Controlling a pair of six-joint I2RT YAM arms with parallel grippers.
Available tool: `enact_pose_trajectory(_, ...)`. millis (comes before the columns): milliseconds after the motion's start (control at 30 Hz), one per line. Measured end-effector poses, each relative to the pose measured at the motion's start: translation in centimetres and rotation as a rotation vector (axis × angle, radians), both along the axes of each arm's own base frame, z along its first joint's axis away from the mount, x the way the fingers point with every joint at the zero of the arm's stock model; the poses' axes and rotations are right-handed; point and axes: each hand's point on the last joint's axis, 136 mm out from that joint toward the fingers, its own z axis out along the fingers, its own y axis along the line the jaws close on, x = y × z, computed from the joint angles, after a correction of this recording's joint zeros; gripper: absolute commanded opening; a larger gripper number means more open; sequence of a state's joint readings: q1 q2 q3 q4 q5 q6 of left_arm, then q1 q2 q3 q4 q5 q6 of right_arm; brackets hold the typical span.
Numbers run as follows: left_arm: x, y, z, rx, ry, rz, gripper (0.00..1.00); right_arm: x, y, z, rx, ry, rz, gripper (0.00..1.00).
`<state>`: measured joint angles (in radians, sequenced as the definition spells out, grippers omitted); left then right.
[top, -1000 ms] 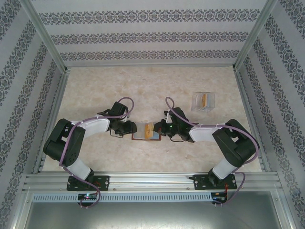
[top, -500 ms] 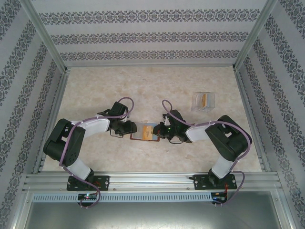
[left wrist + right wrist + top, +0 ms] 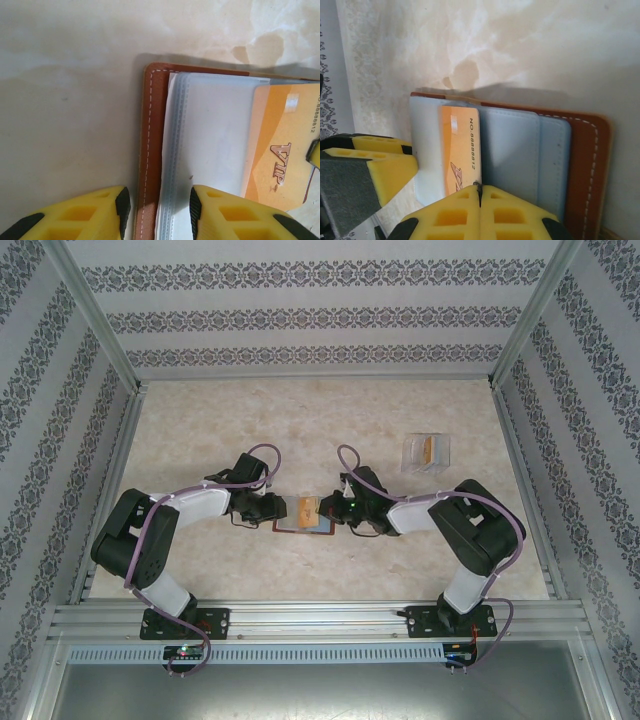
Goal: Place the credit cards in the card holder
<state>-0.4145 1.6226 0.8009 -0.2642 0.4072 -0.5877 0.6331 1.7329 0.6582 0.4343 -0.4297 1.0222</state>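
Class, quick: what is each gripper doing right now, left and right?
Left gripper: open, fingers straddling the edge of the card holder.
Right gripper: shut on the orange credit card.

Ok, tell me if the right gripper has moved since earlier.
Yes. The right gripper, shut on the orange card, moved down a little over the card holder.
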Motion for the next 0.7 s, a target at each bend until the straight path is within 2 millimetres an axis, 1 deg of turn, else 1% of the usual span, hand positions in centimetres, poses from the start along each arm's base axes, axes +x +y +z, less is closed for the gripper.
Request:
enact_pose_trajectory(167, 0.0, 0.0, 0.0, 0.000, 0.001, 0.003, 0.40, 0.6, 0.7, 0.4, 0.004, -0.018, 0.008, 0.00)
enact_pose_trajectory(333, 0.0, 0.0, 0.0, 0.000, 0.002, 0.004, 0.39, 0.1, 1.1, -0.3, -0.005, -0.009, 0.026, 0.00)
enact_pose_trajectory(533, 0.0, 0.0, 0.0, 0.000, 0.003, 0.006, 0.39, -0.1, 1.4, -0.3, -0.008, -0.009, 0.028, 0.00)
enact_pose_trajectory(700, 0.0, 0.0, 0.0, -0.003, 0.007, 0.015, 0.39, -1.3, 2.5, -0.4, -0.019, -0.006, 0.035, 0.00)
